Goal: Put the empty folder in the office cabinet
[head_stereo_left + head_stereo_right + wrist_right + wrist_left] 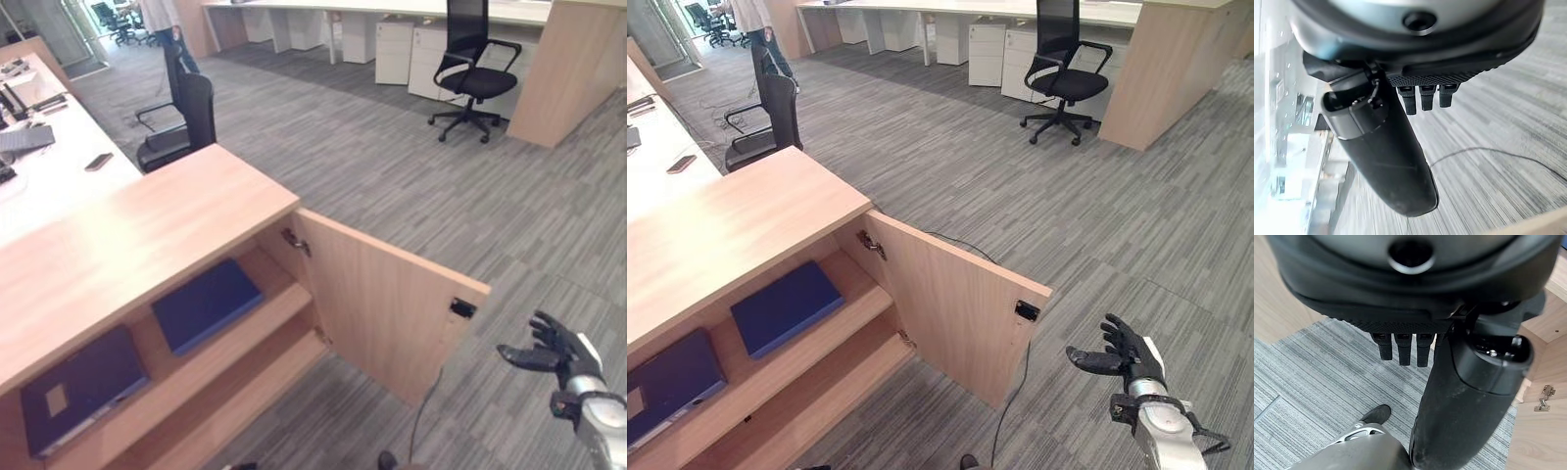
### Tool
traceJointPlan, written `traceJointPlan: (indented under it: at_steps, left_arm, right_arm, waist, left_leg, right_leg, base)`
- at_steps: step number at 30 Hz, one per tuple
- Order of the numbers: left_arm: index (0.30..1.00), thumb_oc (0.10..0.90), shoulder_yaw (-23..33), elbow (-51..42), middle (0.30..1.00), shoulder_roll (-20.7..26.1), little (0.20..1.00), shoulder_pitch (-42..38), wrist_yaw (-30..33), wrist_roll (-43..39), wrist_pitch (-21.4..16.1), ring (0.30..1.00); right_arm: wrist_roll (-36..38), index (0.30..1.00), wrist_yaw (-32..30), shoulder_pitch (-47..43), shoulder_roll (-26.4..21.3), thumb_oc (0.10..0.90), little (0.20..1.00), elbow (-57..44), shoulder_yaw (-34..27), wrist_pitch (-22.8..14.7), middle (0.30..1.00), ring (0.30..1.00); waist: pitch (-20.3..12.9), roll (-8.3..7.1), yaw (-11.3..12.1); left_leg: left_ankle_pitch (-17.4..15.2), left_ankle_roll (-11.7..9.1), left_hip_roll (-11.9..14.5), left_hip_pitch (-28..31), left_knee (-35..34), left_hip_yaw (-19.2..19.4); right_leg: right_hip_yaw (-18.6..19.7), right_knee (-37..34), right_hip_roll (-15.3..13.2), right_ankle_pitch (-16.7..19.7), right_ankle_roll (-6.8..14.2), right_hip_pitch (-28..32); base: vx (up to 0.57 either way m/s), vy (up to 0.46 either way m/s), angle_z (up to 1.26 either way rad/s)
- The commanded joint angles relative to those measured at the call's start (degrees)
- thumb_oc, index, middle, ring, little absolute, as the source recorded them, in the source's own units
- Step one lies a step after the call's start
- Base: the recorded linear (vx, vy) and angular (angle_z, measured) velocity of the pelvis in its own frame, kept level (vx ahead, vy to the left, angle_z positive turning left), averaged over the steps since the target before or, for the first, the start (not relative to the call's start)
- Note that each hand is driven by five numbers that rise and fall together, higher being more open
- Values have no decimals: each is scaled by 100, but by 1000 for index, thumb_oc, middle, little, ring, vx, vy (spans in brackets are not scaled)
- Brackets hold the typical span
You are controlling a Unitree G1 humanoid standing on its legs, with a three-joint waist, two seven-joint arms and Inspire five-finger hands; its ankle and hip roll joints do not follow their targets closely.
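The office cabinet [147, 245] stands with its door [382, 304] swung wide, and two dark blue folders lie flat on its upper shelf [250, 328]: one folder [206, 304] near the middle of the head views, the other folder [78, 387] at about 8 o'clock. Which of them is the task's empty one cannot be told. Judging from this, the placing step looks done and the robot is in the withdrawal or door-closing stage. The next move probably calls for the right robot hand to reach the door's free edge and push it shut.

The right robot hand [549, 348] hovers over the carpet at about 4 o'clock, well apart from both folders, past the door's outer edge, fingers loosely spread and holding nothing. The left robot hand [1415, 347] hangs near the cabinet's open side, fingers straight, empty.
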Motion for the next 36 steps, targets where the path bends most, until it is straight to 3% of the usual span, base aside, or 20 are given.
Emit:
traceJointPlan:
  at_steps: [1,6,11,16,19,27,33,36]
  left_arm:
    - [900,800,207,207,900,192,900,18,-52,177,30,900]
    - [900,800,200,174,900,193,900,42,-163,210,23,900]
    - [900,800,157,225,900,224,900,52,-368,285,12,900]
    - [900,800,125,306,900,212,900,44,-469,367,9,900]
    - [900,800,127,331,900,214,900,42,-474,393,2,900]
    - [900,800,20,348,900,152,900,20,-426,524,-5,900]
    - [900,800,-124,331,900,96,900,-16,-318,526,37,900]
    - [900,800,-158,342,900,71,900,-13,-229,497,58,900]
  right_arm:
    - [-21,900,327,-191,-367,800,900,-811,194,-417,900,900]
    - [52,900,882,-202,-879,800,900,-1429,568,-313,900,900]
    - [53,900,1720,-372,-2019,800,900,-2085,1186,-220,900,900]
    - [435,900,2073,-667,-2340,800,900,-2531,1580,-254,900,900]
    - [654,900,2014,-816,-2206,800,900,-2567,1626,-316,900,900]
    - [1068,900,1669,-1351,-1316,800,900,-2799,1809,-530,900,900]
    - [1496,900,1257,-1749,-348,800,900,-2596,2094,-672,900,900]
    - [2176,900,1246,-1762,355,800,900,-2673,2303,-692,900,900]
  waist:
    - [-168,-527,-21]
    - [-201,-567,1]
    - [-237,-642,-5]
    - [-278,-672,-20]
    - [-307,-682,-12]
    - [-428,-707,99]
    - [-462,-712,239]
    - [-467,-699,316]
  left_leg:
    - [-147,-87,-408,-48,-63,-46]
    - [-141,-101,-405,-28,-81,-26]
    - [-144,-122,-402,5,-105,17]
    - [-158,-127,-396,37,-125,59]
    - [-158,-121,-392,47,-144,81]
    - [-185,-89,-412,90,-164,84]
    - [-192,-69,-424,76,-134,28]
    - [-196,-59,-446,68,-122,-16]
  right_leg:
    - [-144,-757,16,-231,330,714]
    - [-122,-783,4,-201,356,717]
    - [-122,-827,-4,-156,401,720]
    - [-95,-857,-5,-131,422,725]
    - [-86,-876,1,-118,427,722]
    - [-84,-961,4,-62,424,796]
    - [-135,-1001,-11,-55,397,849]
    - [-164,-1004,-19,-62,385,876]
  base:
    - [-7,14,-10]
    - [-1,5,-2]
    - [-4,2,-2]
    - [-4,5,-11]
    - [1,0,-7]
    - [12,-2,-3]
    - [8,-1,-6]
    - [10,5,-11]
